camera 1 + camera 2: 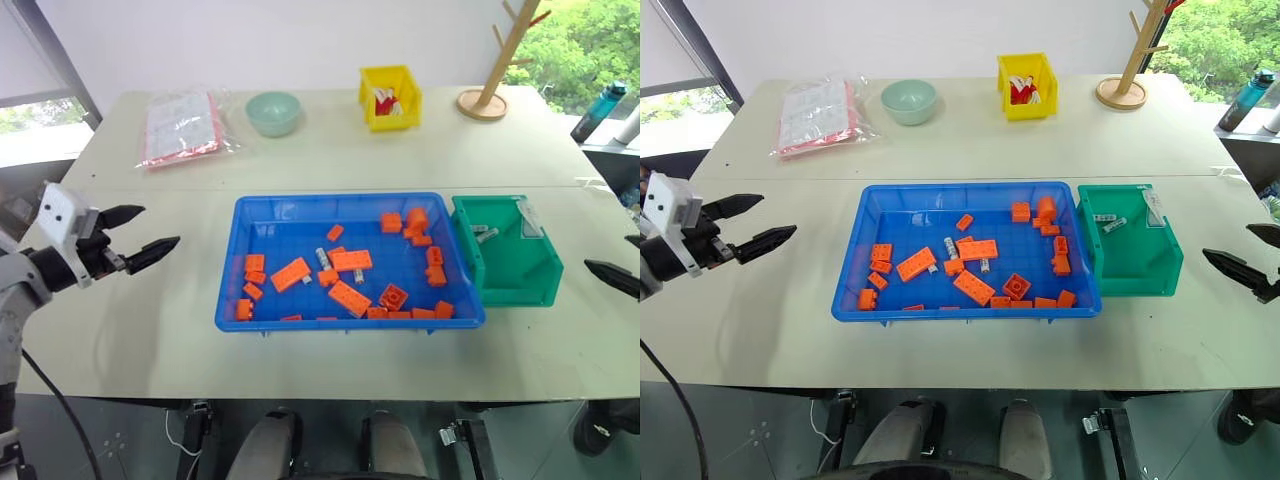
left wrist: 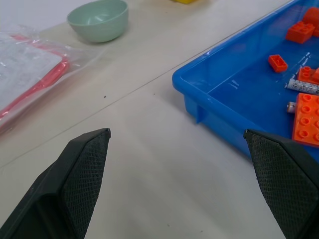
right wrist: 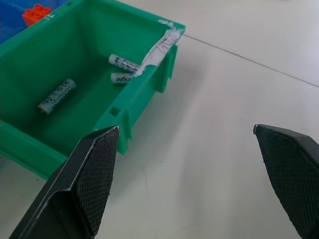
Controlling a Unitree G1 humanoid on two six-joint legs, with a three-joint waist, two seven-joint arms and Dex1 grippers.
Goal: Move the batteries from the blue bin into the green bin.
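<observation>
Batteries (image 3: pixel 57 95) already lay in the green bin (image 1: pixel 506 262) at the table's (image 1: pixel 350 160) right edge, three of them, while a few more (image 1: pixel 323 258) sat among orange bricks (image 1: pixel 350 297) in the blue bin (image 1: pixel 262 214) at the middle of the front edge. Left gripper (image 1: pixel 136 234) and right gripper (image 1: pixel 1240 258) hovered spread and empty over bare table beside each bin. Judging by this, another pick came next: reaching over the blue rim and pinching one battery clear of the bricks.

Even, bright daylight; windows sit beyond the table (image 1: pixel 120 330) at both far corners. Shadows soft. Faint glare streaks on the blue bin (image 1: pixel 262 215) floor. Wrist views sharp, near fingertips slightly soft.
</observation>
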